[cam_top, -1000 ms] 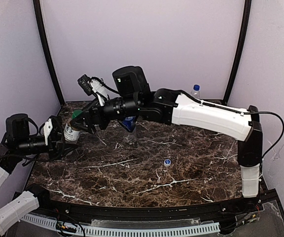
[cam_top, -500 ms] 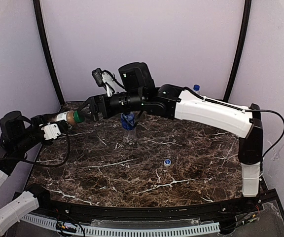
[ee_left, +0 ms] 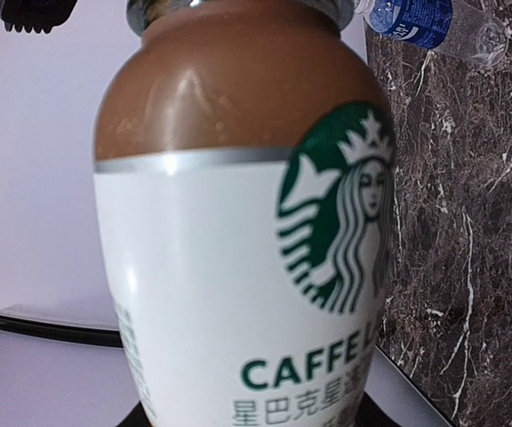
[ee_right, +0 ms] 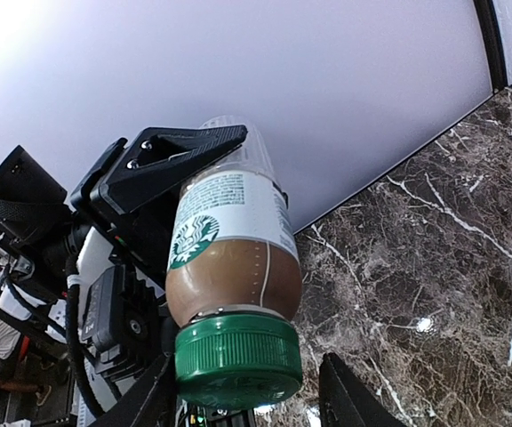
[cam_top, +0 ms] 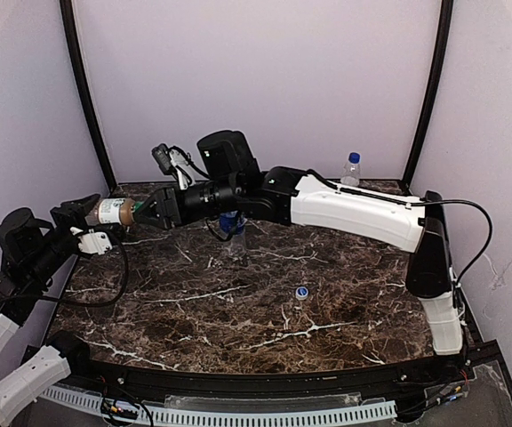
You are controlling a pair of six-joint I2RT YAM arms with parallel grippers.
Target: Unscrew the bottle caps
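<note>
My left gripper (cam_top: 90, 215) is shut on the short brown bottle (cam_top: 114, 212) with the pale label and holds it tipped sideways above the table's back left corner. The bottle fills the left wrist view (ee_left: 238, 249), hiding the fingers. Its wide dark green cap (ee_right: 238, 360) is on the neck and points at my right gripper (ee_right: 245, 374). That gripper (cam_top: 148, 212) is open around the cap, with a gap between the cap and the right finger (ee_right: 354, 400).
A blue-labelled clear bottle (cam_top: 231, 224) stands behind the right arm and shows in the left wrist view (ee_left: 412, 18). A clear bottle with a blue cap (cam_top: 352, 169) stands at the back right. A loose blue and white cap (cam_top: 301, 292) lies mid-table.
My left gripper has lifted the brown bottle a little higher and tipped it sideways. My right gripper has moved down a little, staying at the green cap.
</note>
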